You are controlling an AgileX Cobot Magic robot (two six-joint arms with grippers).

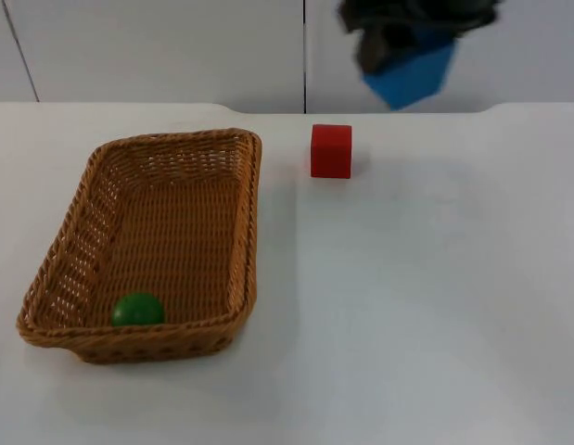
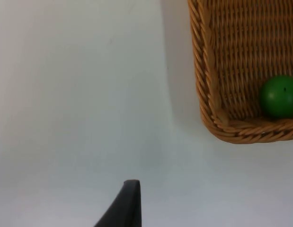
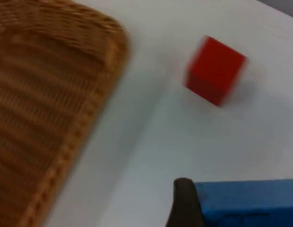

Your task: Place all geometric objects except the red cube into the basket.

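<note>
My right gripper [image 1: 402, 51] hangs high over the table's far right, shut on a blue block [image 1: 413, 74]; the block [image 3: 245, 203] sits against a black fingertip [image 3: 184, 203] in the right wrist view. A red cube [image 1: 331, 150] stands on the table below and to the left of it, also seen blurred as the red cube [image 3: 215, 70]. The wicker basket [image 1: 240, 241] lies at the left with a green ball [image 1: 137, 310] in its near corner. In the left wrist view, the ball [image 2: 279, 96] rests in the basket's corner [image 2: 217, 118], and the left arm waits off to the side.
White table stretches to the right of the basket and in front of the red cube. A grey partition wall [image 1: 175, 46] closes off the far edge.
</note>
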